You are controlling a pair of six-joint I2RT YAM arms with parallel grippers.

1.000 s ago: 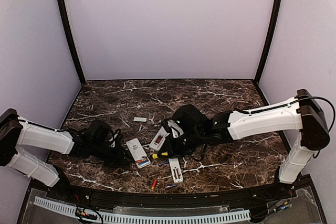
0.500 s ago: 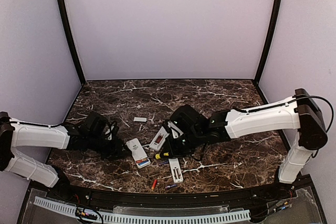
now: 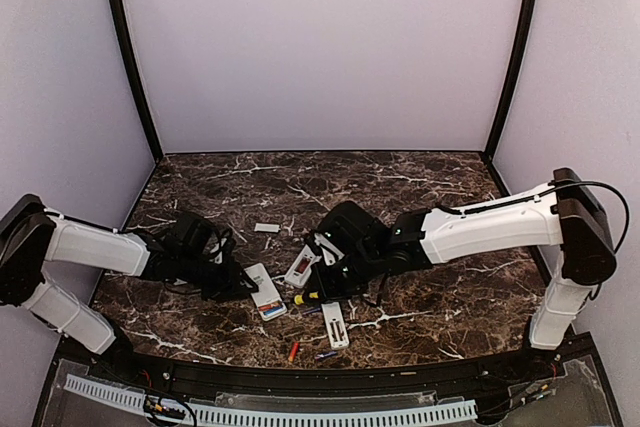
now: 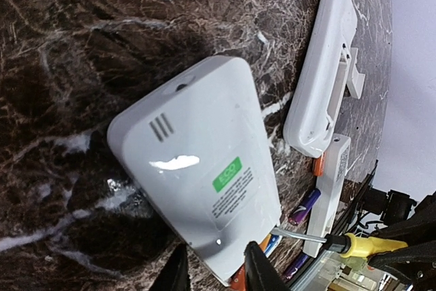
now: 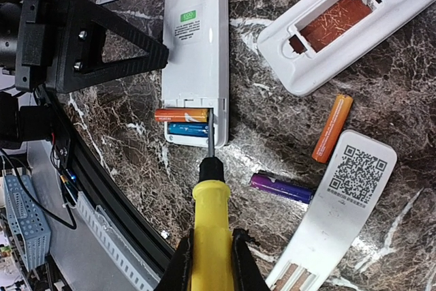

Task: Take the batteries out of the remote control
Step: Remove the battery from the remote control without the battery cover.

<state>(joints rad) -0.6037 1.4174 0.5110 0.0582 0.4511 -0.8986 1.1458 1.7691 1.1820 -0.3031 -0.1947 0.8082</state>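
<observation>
The right gripper (image 5: 211, 264) is closed tight on the yellow-handled screwdriver (image 5: 211, 212). The tool's steel tip is in the open bay at the near end of the white plastic remote control (image 5: 194, 39), which lies flat on the dark marble counter (image 5: 286, 110). In the bay, the orange battery (image 5: 180, 114) and the blue battery (image 5: 187, 129) lie side by side, with their long axes square to the shaft and the tip at their right-hand ends. Beyond them, the left gripper (image 4: 219, 272) is against the remote's long side; I cannot tell whether it is clamped on it.
</observation>
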